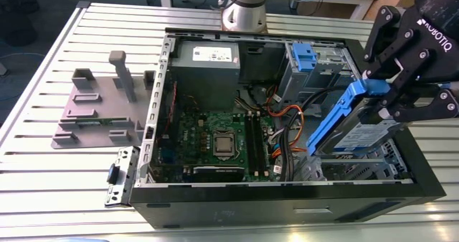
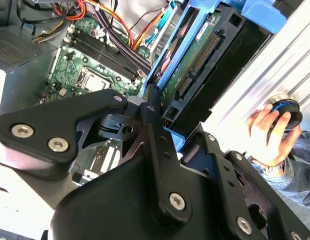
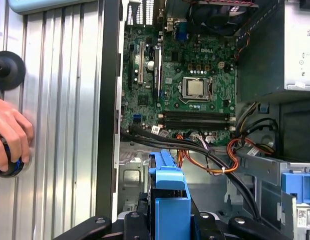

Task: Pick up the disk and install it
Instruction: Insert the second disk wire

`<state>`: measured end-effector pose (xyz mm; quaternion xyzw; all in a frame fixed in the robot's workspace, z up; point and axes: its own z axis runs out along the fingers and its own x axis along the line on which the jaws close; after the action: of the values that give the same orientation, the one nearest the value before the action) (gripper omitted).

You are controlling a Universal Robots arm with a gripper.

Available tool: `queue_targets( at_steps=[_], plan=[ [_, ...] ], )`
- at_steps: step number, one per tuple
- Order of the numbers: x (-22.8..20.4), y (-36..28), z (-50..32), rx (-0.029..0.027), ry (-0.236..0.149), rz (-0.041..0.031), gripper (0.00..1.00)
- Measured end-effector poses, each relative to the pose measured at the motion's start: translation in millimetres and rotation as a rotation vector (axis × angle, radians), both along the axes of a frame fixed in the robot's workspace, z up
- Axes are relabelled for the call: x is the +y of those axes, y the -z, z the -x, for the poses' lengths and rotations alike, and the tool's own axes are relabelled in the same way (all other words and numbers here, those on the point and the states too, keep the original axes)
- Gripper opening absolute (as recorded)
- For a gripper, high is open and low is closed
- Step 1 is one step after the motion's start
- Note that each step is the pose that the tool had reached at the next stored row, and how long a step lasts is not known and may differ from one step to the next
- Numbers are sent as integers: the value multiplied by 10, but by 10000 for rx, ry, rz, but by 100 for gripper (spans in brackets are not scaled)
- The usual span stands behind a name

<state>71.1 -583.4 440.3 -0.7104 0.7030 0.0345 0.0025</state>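
The disk [image 1: 360,134] is a silver-grey drive with a white and blue label, framed by a blue plastic bracket [image 1: 336,118]. It hangs tilted, one end up, above the metal drive cage [image 1: 358,169] at the exterior view's right of the open computer case [image 1: 287,201]. My black gripper [image 1: 388,99] is shut on the disk's upper end. In the second wrist view the disk's green circuit side [image 2: 195,65] and its connector show beyond a finger [image 2: 150,117]. In the first wrist view the blue bracket [image 3: 170,200] sits between the gripper's links.
Inside the case lie the motherboard [image 1: 215,140], a grey power supply box [image 1: 204,64], a small blue clip [image 1: 304,56] and orange and black cables [image 1: 287,129]. A grey fixture [image 1: 100,107] stands on the slatted table. A person's hand [image 3: 9,132] holds a black knob beside the case.
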Motion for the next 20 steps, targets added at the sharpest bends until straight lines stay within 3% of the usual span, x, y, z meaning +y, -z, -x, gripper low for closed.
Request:
queue_targets(
  at_steps=[20],
  plan=[
    [13, 49, -185, 0, 0, 2, 37]
  ],
)
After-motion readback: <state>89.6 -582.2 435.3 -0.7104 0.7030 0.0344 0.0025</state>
